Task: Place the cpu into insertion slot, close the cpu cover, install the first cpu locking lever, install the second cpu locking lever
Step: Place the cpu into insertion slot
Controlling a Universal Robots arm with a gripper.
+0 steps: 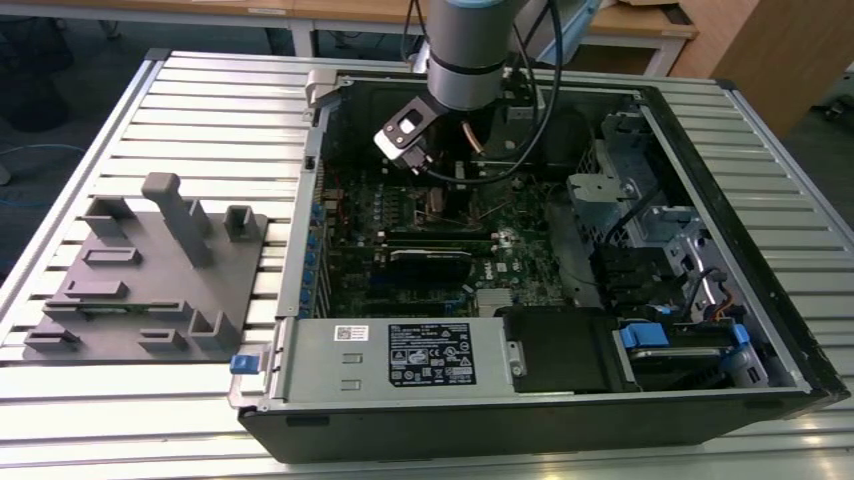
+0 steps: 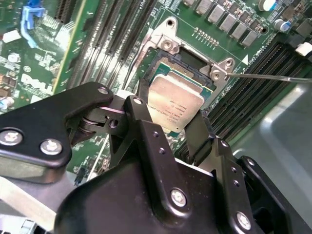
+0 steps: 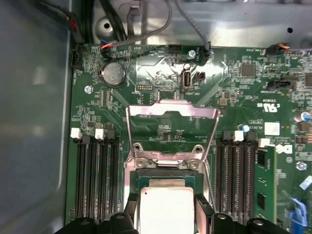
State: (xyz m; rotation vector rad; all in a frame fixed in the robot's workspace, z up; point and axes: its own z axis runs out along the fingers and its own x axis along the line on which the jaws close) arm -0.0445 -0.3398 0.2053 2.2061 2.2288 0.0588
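Observation:
The cpu (image 2: 178, 97), a flat square chip with a dull silver top, sits between the two black fingers (image 2: 141, 105) of my gripper (image 2: 174, 106), which is shut on its opposite edges. It hovers right at the insertion slot (image 2: 189, 60), whose dark rim shows along one side. In the first wrist view the cpu (image 3: 165, 202) is again flanked by the gripper (image 3: 165, 217) over the insertion slot (image 3: 165, 182). The cpu cover (image 3: 170, 109) stands swung up, green board showing through its window. A thin locking lever (image 2: 270, 77) sticks out sideways. In the exterior view the gripper (image 1: 445, 187) reaches down into the case.
Long black memory slots (image 3: 95, 180) flank the socket on both sides. The open computer case (image 1: 747, 370) lies on a slatted table, with cables (image 1: 527, 150) near the arm and a drive cage at the exterior view's right. A grey fixture block (image 1: 147, 270) stands at the exterior view's left.

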